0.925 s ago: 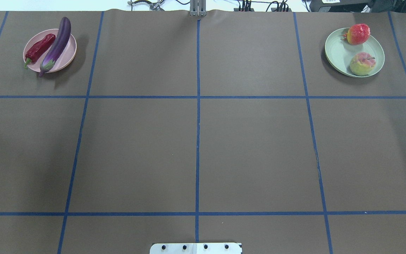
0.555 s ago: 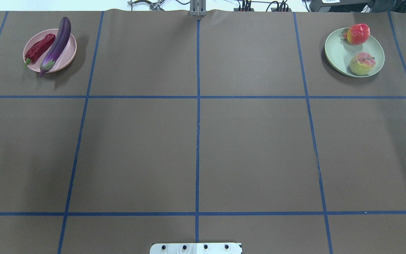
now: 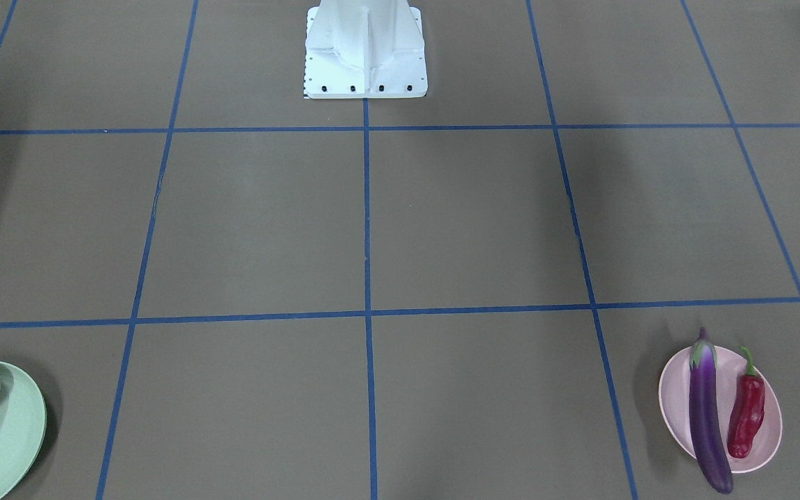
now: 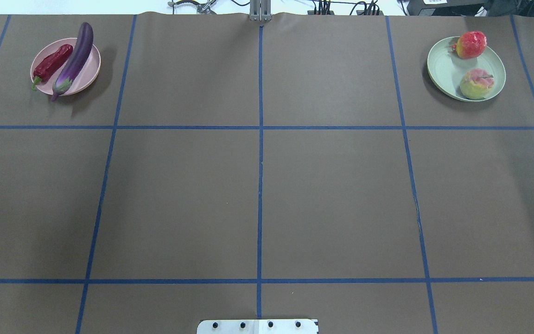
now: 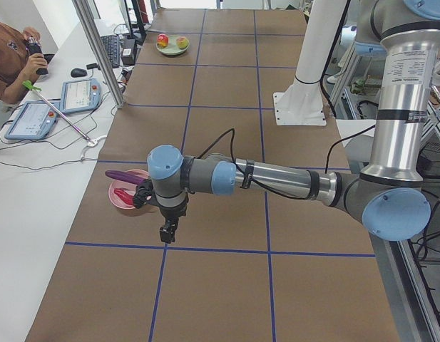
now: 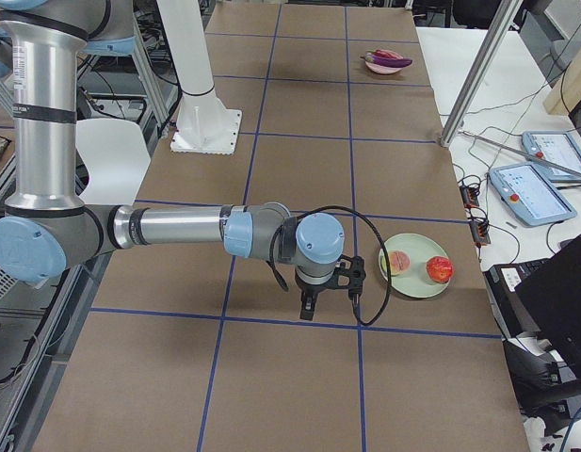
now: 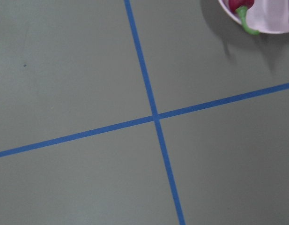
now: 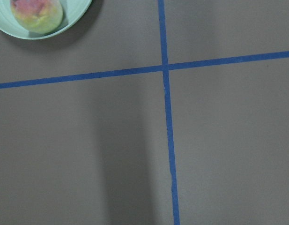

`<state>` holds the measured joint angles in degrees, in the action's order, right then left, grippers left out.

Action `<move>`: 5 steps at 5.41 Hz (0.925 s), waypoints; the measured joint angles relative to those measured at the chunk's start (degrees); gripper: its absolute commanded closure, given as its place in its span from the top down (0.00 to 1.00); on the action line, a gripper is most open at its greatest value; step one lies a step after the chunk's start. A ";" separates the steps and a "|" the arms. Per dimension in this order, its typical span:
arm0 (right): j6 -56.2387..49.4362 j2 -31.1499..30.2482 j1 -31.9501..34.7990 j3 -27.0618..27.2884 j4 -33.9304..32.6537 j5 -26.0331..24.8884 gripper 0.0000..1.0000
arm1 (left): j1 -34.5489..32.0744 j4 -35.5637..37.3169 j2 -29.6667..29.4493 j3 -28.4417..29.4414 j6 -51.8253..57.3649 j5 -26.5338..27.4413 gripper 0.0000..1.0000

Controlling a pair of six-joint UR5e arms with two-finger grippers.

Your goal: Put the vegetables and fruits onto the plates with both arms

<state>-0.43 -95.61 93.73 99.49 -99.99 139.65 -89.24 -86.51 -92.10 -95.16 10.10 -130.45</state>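
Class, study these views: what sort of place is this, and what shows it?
Probably a robotics lab: the left arm and right arm reach over a table gridded with blue tape, and control pendants with screens lie on the white side bench.

Eggplant, chili on pink plate, seemingly touching

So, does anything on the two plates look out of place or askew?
Only slightly: the eggplant lies across the pink plate and overhangs its rim at both ends, and the chili pepper pokes its green stem past the rim too. The pomegranate and peach sit on the green plate. Nothing looks spilled or damaged.
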 measured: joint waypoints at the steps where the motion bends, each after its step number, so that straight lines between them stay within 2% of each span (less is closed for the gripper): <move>1: -0.18 -0.29 -0.03 -1.14 0.39 -0.47 1.00 | 0.06 -0.31 1.42 0.00 0.02 -0.16 1.00; 5: -0.18 0.10 -0.12 -1.84 0.61 -0.55 1.00 | 0.22 -0.59 3.19 -0.17 -0.07 -2.51 1.00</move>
<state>-0.61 -95.51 93.61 97.65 -99.38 139.11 -89.02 -87.10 -88.92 -95.33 10.04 -132.96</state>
